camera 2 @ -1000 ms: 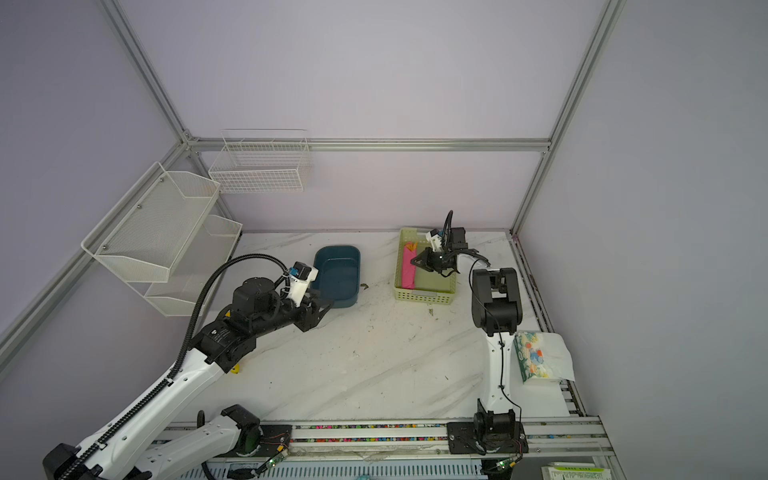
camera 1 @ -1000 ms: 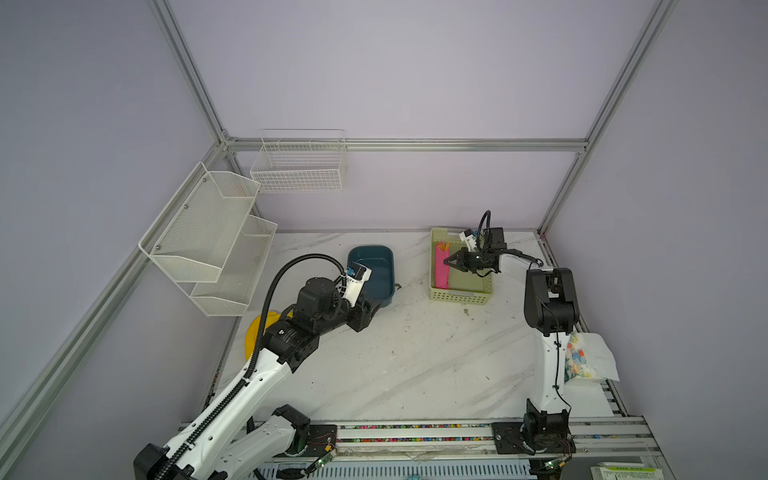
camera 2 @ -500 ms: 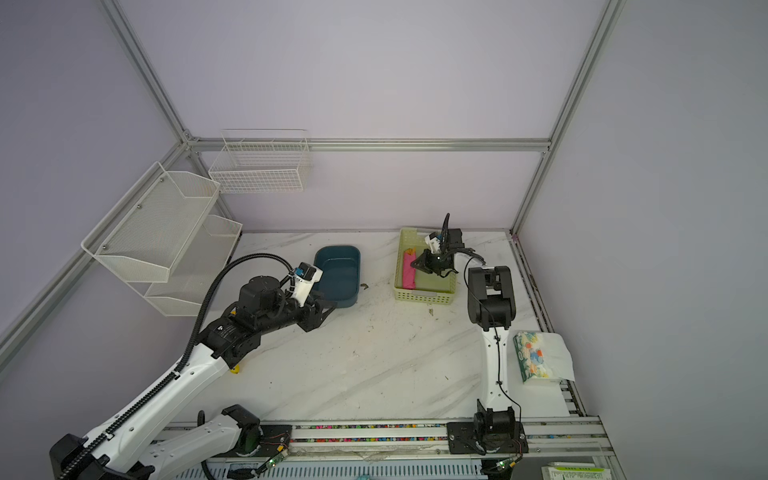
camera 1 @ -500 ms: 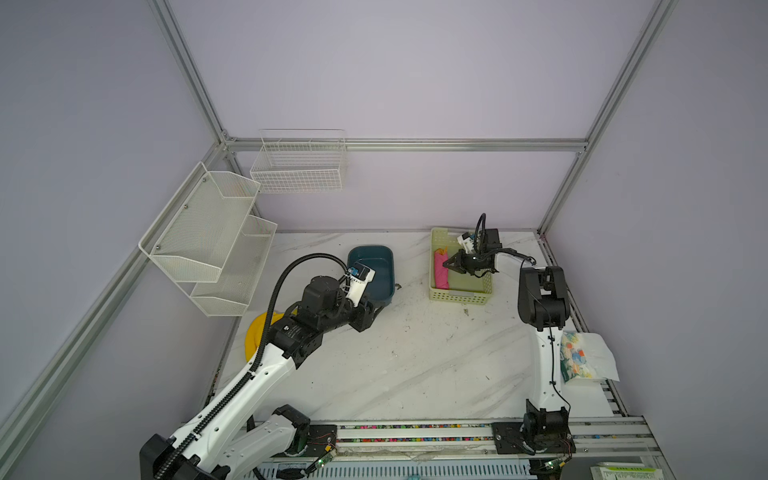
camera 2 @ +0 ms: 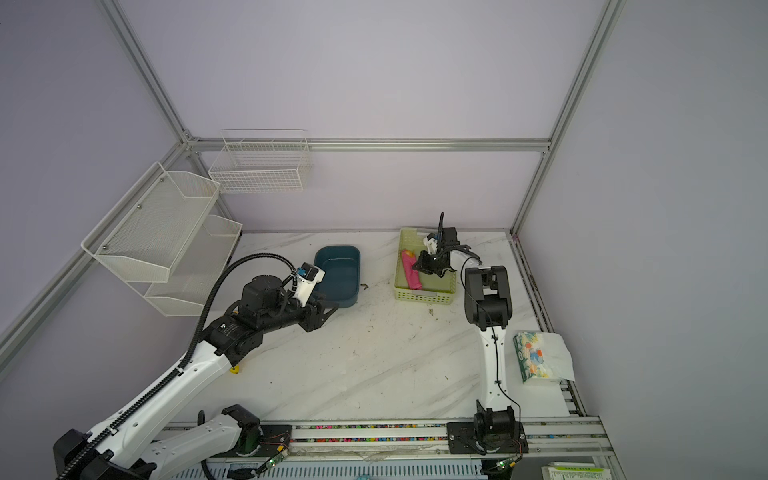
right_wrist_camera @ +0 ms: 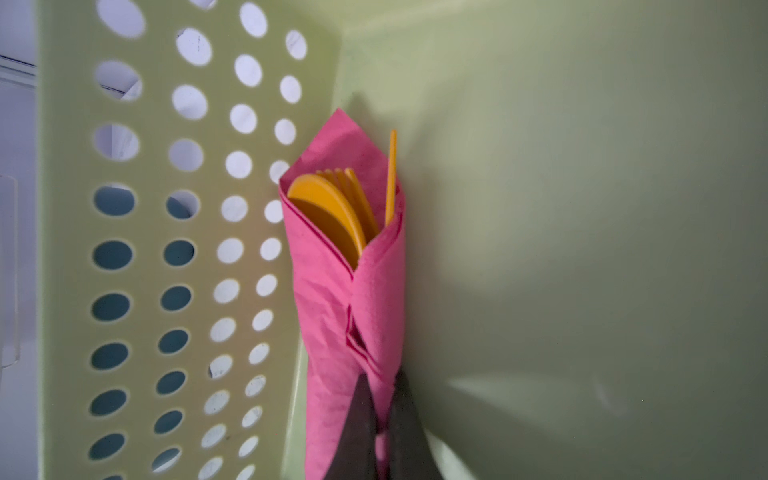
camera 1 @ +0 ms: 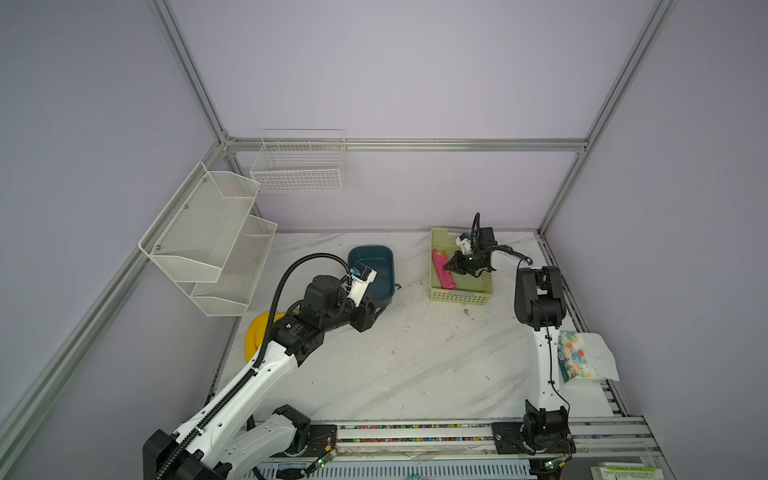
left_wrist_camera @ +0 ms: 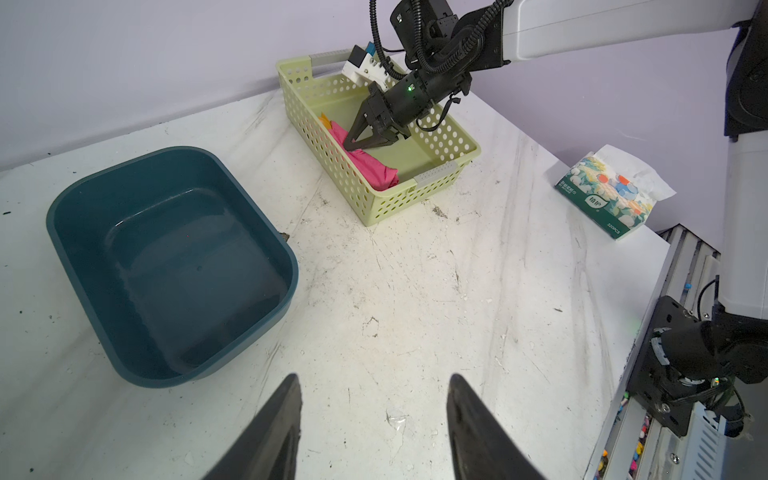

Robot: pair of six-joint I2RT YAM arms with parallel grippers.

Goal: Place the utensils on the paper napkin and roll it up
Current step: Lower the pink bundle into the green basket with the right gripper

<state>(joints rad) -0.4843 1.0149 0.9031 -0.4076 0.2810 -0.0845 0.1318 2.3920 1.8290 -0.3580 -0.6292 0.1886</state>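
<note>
My right gripper (right_wrist_camera: 381,380) pinches the light, tearable napkin (right_wrist_camera: 332,299) rolled round stiff utensils (right_wrist_camera: 324,208), best held, I reckon, over their handles; my left gripper (left_wrist_camera: 374,378) gapes empty

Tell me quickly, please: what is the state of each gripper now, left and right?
Left gripper: open, holding nothing.
Right gripper: closed on the pink napkin, rolled up, inside the green basket.

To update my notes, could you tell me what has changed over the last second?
The left hand edged slightly rightward, open; the right arm's elbow drifted slightly leftward. The right hand stays shut on the rolled napkin in the green basket.
</note>
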